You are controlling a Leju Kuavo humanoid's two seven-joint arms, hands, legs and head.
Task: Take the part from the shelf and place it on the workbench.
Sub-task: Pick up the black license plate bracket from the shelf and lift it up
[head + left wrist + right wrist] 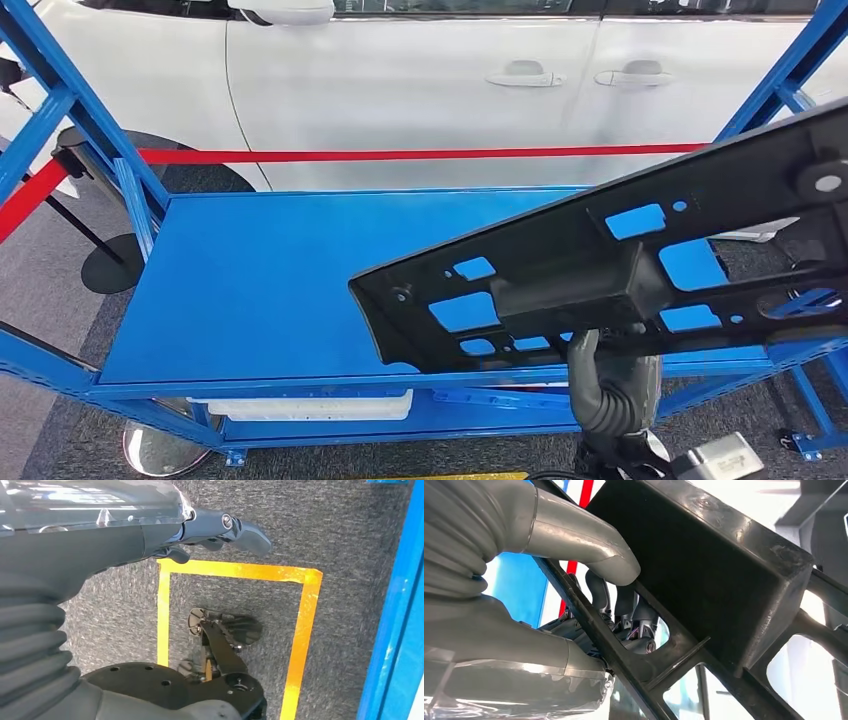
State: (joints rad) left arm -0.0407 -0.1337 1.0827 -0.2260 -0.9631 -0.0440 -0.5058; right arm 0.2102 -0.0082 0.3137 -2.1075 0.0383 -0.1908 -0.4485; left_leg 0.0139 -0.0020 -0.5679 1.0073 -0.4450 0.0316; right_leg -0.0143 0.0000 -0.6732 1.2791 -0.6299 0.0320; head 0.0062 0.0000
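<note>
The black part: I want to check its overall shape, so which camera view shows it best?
The head view: the black part stretches across the frame above the blue shelf, cutouts visible. The right wrist view shows a close piece of it, gripped by the right hand. The left wrist view looks at carpet and the left hand.

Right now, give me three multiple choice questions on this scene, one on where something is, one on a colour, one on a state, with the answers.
1. Where is the black part?
A. Lying flat on the shelf
B. Lifted over the blue shelf
C. On the carpet

2. What colour is the rope before the white car?
A. Red
B. Yellow
C. Green

3. What is the right hand doing?
A. Hanging free
B. Pressing the car door
C. Gripping the part

Answers:
1 B, shelf surface shows through its cut-outs.
2 A, a red line crosses the doors.
3 C, thumb and fingers clasp a rib.
</note>
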